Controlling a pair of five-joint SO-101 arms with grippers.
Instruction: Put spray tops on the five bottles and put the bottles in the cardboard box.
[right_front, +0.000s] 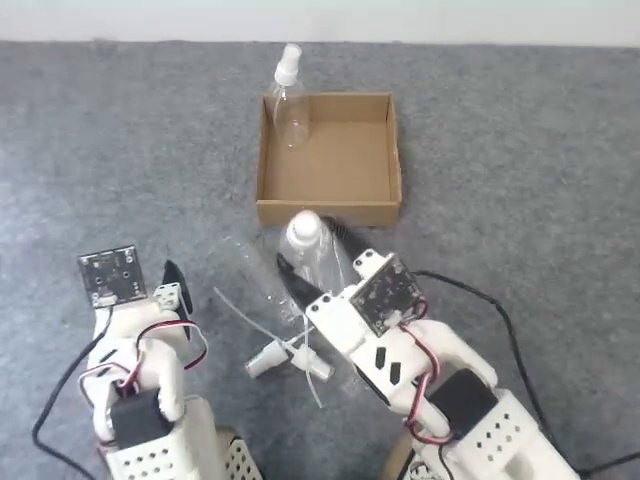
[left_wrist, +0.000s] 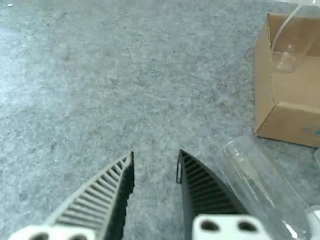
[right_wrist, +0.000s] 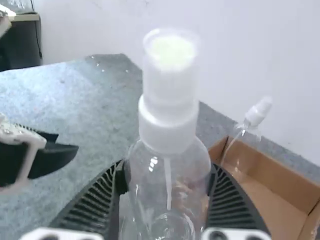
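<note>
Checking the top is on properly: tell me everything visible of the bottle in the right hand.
The clear round-shouldered plastic bottle wears a white spray top with a frosted cap; a thin tube runs down inside. It stands roughly upright, clamped between the right hand's dark ribbed fingers, close to the brown cardboard box's near wall.

**Left wrist view:** The box (left_wrist: 292, 117) is cut by the frame edge. The boxed bottle (left_wrist: 286, 56) loses its upper part at the edge. A lying bottle (left_wrist: 260, 175) runs off at the corner, so its length cannot be told. The finger roots of the left gripper (left_wrist: 155, 154) are cut off.

**Right wrist view:** The base of the held bottle (right_wrist: 167, 170) lies past the edge and its cap is blurred. The left gripper is cut at the edge.

**High view:** The held bottle's lower body is covered by the right gripper (right_front: 314, 258) and its camera. The lying bottle's outline is too faint to trace, and how many lie there cannot be told. Both arm bases run off the lower edge.
</note>
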